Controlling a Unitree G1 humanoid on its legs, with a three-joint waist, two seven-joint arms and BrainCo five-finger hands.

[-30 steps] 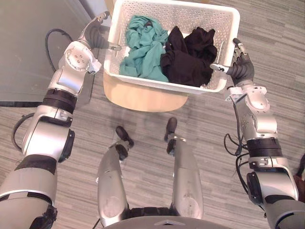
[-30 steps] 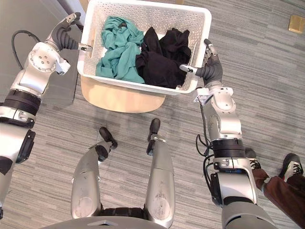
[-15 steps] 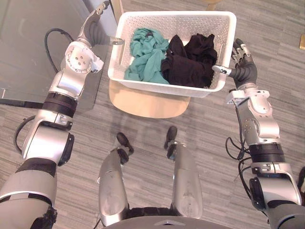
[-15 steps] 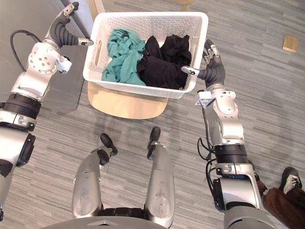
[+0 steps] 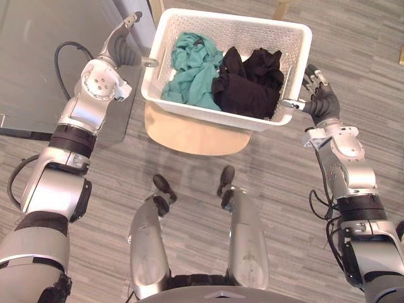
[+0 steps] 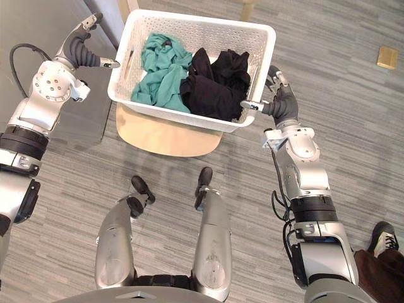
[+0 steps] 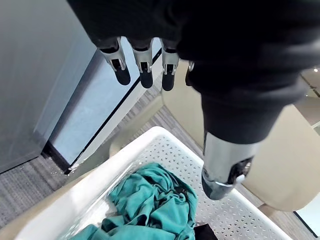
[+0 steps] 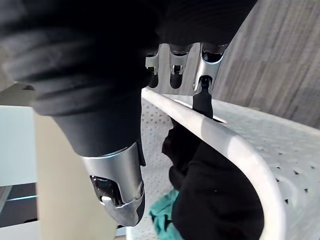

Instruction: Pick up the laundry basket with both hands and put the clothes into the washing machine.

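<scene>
A white perforated laundry basket (image 5: 208, 115) rests on a chair between my two open hands. Inside lie teal clothes (image 5: 192, 72) on the left and black clothes (image 5: 249, 85) on the right. My left hand (image 5: 123, 49) is open beside the basket's left end; its fingers (image 7: 142, 70) point straight past the basket and its thumb (image 7: 225, 165) reaches over the rim. My right hand (image 5: 322, 101) is open beside the right end with its fingers upright along the outer wall. Its thumb (image 8: 117, 185) lies over the rim (image 8: 220, 140), next to the black clothes (image 8: 215, 200).
A round light-wood chair seat (image 5: 189, 136) sits directly under the basket. A grey panel (image 5: 38, 63) stands at the left. A person's shoe (image 6: 382, 235) and trouser leg show at the lower right. A small tan block (image 6: 386, 57) lies on the grey plank floor.
The basket has turned slightly between the hands, first squaring up and then tilting again. Both hands have risen a little at its ends. The whole view has shifted a little.
</scene>
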